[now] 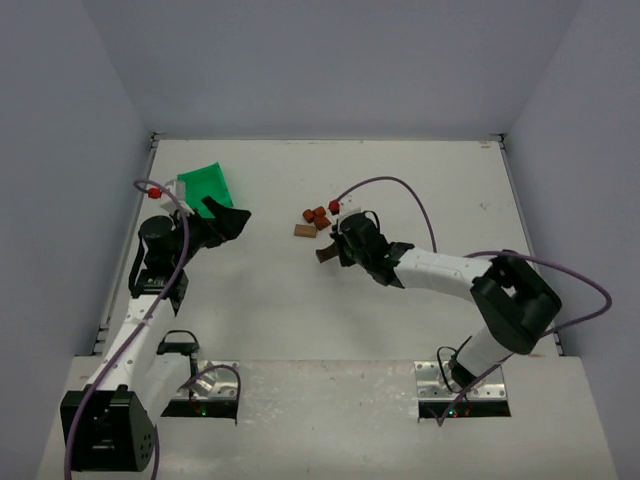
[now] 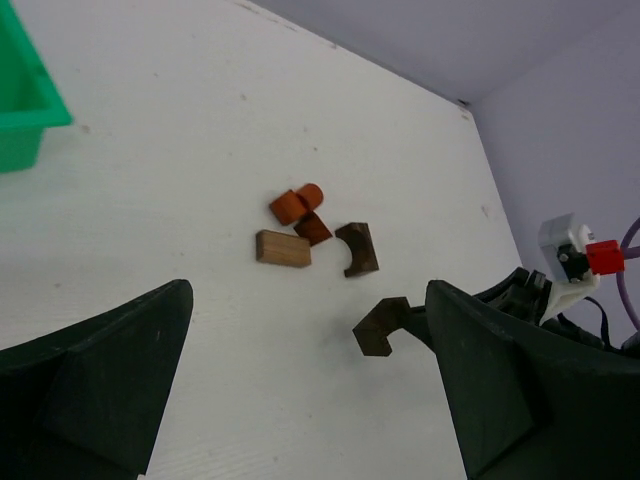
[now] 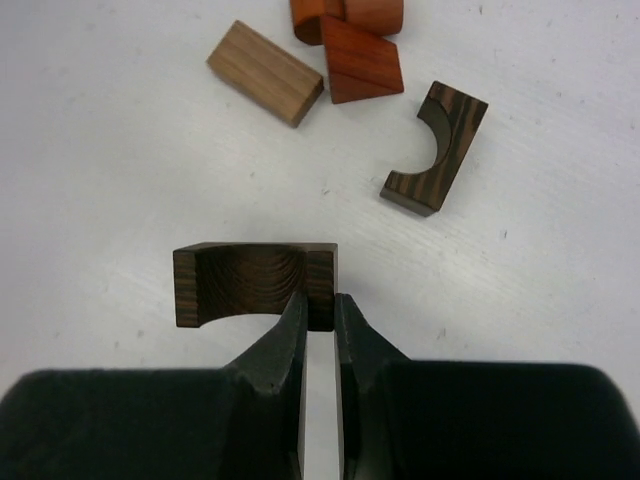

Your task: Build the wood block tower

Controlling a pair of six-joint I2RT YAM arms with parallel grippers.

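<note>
Jaws of the right gripper pinch one end of a dark arch block; the left gripper is spread wide.

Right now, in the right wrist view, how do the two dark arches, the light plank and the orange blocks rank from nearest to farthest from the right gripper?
1. Held dark arch, pinched in the right gripper.
2. Loose dark arch, upper right.
3. Light plank, upper left, and orange blocks, top centre: too close to call.
</note>
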